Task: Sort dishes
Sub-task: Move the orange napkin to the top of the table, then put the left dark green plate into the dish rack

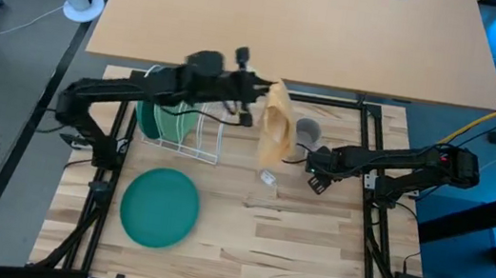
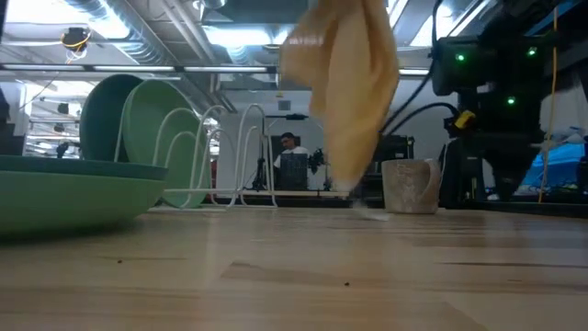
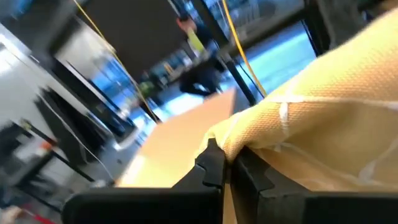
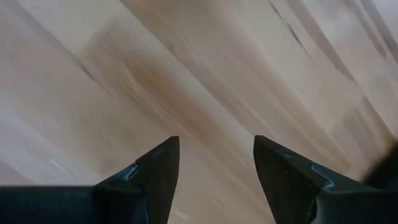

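Cloth (image 1: pixel 277 124): left gripper (image 3: pixel 229 163) has its fingers pinched on a top edge; it hangs clear of the tabletop (image 1: pixel 291 250), I judge to get it away from the dishes.
Right gripper (image 4: pixel 216 163): fingers spread, holding nothing, low over bare wood beside the mug (image 1: pixel 308 131).
Plates: two upright in the rack (image 1: pixel 193 132); two stacked flat, teal on light green, near front-left.
Next: I'd expect mug or flat plates.

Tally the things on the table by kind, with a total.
Plates: 4, two standing in the rack and two stacked flat on the table
Mug: 1
Wire rack: 1
Yellow cloth: 1, held by the left gripper
Total: 7
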`<state>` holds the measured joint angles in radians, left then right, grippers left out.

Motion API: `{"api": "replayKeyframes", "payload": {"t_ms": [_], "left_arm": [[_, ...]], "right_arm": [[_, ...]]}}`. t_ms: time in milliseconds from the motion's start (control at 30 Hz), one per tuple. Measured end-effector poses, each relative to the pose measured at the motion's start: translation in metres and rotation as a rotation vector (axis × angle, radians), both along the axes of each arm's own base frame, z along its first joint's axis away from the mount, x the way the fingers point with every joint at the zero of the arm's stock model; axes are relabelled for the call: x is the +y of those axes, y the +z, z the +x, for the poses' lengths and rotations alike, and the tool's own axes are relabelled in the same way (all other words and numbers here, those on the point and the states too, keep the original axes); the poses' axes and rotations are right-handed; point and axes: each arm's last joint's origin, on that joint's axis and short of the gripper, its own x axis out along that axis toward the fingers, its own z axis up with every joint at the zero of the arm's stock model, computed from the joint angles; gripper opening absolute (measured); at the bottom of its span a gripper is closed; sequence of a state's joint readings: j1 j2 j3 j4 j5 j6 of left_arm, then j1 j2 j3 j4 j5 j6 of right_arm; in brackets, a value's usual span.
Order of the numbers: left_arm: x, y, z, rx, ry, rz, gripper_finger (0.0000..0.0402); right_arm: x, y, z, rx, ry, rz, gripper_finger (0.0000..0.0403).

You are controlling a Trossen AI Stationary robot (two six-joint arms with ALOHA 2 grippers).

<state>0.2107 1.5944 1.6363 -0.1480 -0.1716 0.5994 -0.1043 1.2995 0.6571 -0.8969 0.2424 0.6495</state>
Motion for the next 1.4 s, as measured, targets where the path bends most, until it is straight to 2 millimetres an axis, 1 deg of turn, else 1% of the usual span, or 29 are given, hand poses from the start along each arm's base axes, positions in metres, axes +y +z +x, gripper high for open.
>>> {"api": "replayKeyframes", "payload": {"t_ms": [100,200,267,367,467,533,633,767,867,967,1167,1267,1400], "left_arm": [[0.02,-0.03,0.022,0.069,-0.011,-0.055,0.0001],[0.036,-0.064,0.043,0.145,-0.029,-0.106,0.0005],[0.041,-0.086,0.056,0.192,-0.04,-0.138,0.0006],[0.045,-0.117,0.071,0.268,-0.039,-0.176,0.0004],[0.044,-0.145,0.078,0.383,-0.038,-0.215,0.0006],[0.042,-0.162,0.078,0.485,-0.028,-0.242,0.0011],[0.039,-0.177,0.073,0.624,0.025,-0.27,0.002],[0.034,-0.186,0.063,0.756,0.06,-0.327,0.0034],[0.03,-0.19,0.058,0.806,0.085,-0.377,0.0055],[0.028,-0.19,0.056,0.818,0.104,-0.41,0.009],[0.02,-0.188,0.055,0.78,0.173,-0.524,0.0167],[0.011,-0.181,0.049,0.837,0.16,-0.518,0.0183],[-0.002,-0.157,0.04,0.908,0.139,-0.506,0.0187]], "right_arm": [[0.001,0.0,-0.007,0.072,-0.001,0.008,0.0211],[0.001,0.001,-0.014,0.138,-0.018,0.014,0.0211],[0.002,0.001,-0.018,0.178,-0.032,0.017,0.0211],[0.002,0.002,-0.022,0.217,-0.051,0.019,0.0211],[0.002,0.002,-0.023,0.231,-0.053,0.02,0.0211],[0.002,0.002,-0.023,0.233,-0.053,0.02,0.0211],[0.002,0.002,-0.023,0.233,-0.053,0.016,0.0211],[0.002,0.002,-0.023,0.234,-0.049,-0.004,0.0211],[0.002,0.002,-0.023,0.234,-0.049,-0.011,0.0211],[0.001,0.002,-0.023,0.234,-0.048,-0.015,0.0211],[0.001,0.002,-0.023,0.234,-0.048,-0.015,0.0211],[0.001,0.002,-0.023,0.235,-0.048,-0.015,0.0211],[0.001,0.002,-0.023,0.233,-0.048,-0.015,0.0211]]}}
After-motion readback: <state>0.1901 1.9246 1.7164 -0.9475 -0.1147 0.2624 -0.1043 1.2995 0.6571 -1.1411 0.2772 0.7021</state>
